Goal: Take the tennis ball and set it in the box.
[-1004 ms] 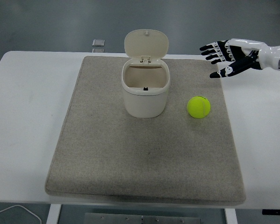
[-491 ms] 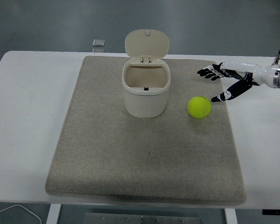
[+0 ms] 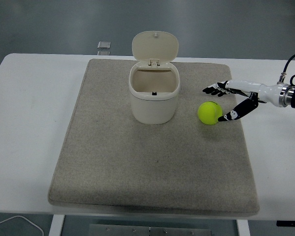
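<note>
A yellow-green tennis ball [image 3: 209, 112] lies on the grey mat [image 3: 152, 162], right of a cream box [image 3: 153, 97] whose lid stands open at the back. My right hand [image 3: 216, 104] reaches in from the right at mat level, fingers spread. Its fingers [image 3: 213, 89] are just behind the ball and its thumb [image 3: 232, 115] is at the ball's right front. The hand brackets the ball but is not closed on it. The left arm is out of view.
The mat covers most of the white table [image 3: 24, 108]. A small grey object [image 3: 104, 45] lies at the table's far edge behind the mat. A white cable [image 3: 19, 222] shows below the table's near left edge.
My right hand has come down from above the mat's far right corner and moved left to the ball, now straddling it. The ball and box have not moved.
</note>
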Robot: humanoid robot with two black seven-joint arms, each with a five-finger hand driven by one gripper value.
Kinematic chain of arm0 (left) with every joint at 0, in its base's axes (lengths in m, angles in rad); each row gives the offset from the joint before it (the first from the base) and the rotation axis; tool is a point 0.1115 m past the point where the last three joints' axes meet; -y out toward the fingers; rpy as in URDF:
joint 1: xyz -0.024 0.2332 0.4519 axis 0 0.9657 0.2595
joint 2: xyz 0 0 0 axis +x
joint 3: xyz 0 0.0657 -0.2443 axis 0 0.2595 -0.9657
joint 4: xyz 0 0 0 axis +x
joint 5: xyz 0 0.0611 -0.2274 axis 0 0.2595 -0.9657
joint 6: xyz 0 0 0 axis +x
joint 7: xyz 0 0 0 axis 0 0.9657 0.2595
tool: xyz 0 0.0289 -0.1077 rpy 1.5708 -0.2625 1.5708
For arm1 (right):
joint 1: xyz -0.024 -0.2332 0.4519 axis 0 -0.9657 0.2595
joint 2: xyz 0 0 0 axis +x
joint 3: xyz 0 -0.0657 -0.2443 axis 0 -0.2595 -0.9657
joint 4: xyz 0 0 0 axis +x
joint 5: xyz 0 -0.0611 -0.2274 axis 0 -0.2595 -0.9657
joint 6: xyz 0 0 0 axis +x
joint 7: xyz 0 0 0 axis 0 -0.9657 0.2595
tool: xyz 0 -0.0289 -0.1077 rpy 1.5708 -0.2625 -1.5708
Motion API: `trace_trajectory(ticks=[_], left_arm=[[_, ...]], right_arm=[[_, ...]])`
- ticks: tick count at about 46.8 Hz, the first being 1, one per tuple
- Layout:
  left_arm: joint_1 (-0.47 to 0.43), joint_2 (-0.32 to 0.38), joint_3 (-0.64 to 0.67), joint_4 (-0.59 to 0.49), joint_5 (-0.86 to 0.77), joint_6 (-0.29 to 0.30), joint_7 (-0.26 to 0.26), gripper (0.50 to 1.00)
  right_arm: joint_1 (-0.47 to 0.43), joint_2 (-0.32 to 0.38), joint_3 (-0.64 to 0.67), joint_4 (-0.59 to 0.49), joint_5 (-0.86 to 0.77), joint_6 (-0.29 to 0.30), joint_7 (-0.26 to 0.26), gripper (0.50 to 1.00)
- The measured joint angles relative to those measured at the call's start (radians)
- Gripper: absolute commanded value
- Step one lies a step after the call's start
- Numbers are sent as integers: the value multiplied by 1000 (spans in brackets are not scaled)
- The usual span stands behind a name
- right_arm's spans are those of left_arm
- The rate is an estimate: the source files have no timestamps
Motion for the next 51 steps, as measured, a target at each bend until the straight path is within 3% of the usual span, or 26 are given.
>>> trace_trajectory(ticks=[15, 40, 47, 51], left_arm=[[-1, 0, 0, 0, 0, 0, 0, 996], [0, 0, 0, 0, 0, 0, 0, 996], [0, 0, 0, 0, 0, 0, 0, 996], [0, 0, 0, 0, 0, 0, 0, 996]], right_arm=[[-23, 25, -1, 19, -29, -68, 27, 917], [-42, 44, -20, 5, -95, -108, 43, 901], [-42, 59, -20, -5, -97, -121, 47, 862], [-44, 66, -20, -14, -99, -128, 47, 801]])
